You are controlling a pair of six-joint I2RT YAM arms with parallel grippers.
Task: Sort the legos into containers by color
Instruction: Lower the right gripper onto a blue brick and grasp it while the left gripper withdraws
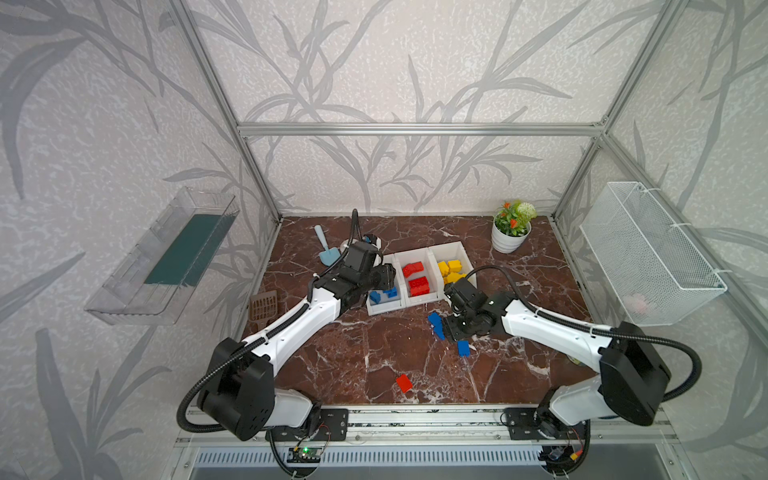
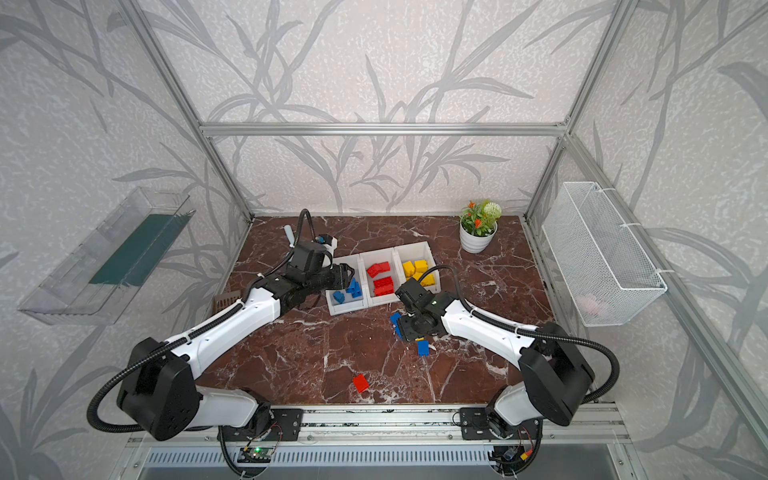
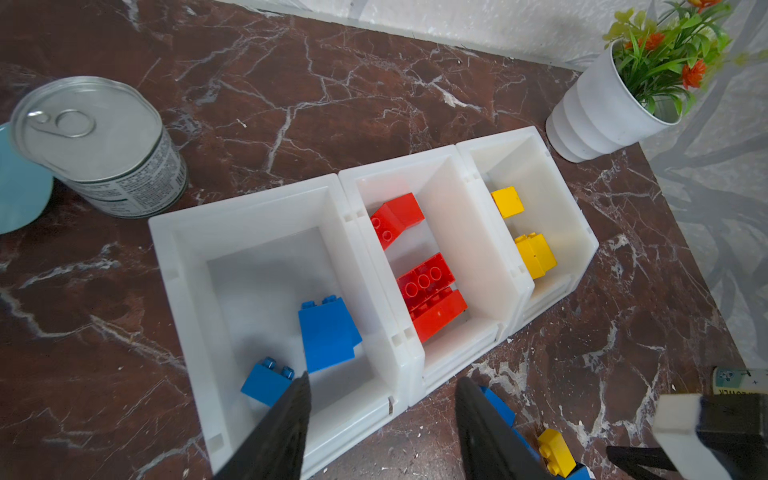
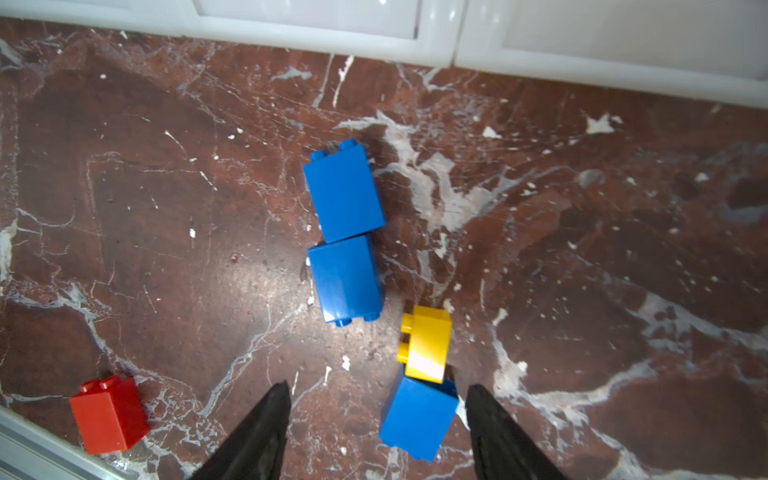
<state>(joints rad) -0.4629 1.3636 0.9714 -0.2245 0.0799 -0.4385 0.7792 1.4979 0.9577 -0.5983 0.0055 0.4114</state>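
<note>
Loose legos (image 4: pixel 345 278) on the table (image 4: pixel 166 208), just near of the containers (image 3: pixel 457 232).
Right gripper (image 4: pixel 376 390) spread, pinching nothing. One blue brick (image 4: pixel 417 417) lies between its jaws, closer to the right jaw, with a yellow brick (image 4: pixel 426 347) touching its far side. Two blues lie end to end just left, long axis far-to-near. Left gripper (image 3: pixel 382 382) spread, empty, over the blue bin (image 3: pixel 178 257). Open table to the left.

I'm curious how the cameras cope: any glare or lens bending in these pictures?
Right wrist view: sheen on the table and yellow lego. Left wrist view: wide lens tilts the can and flower pot outward. Both top views: evenly lit.
</note>
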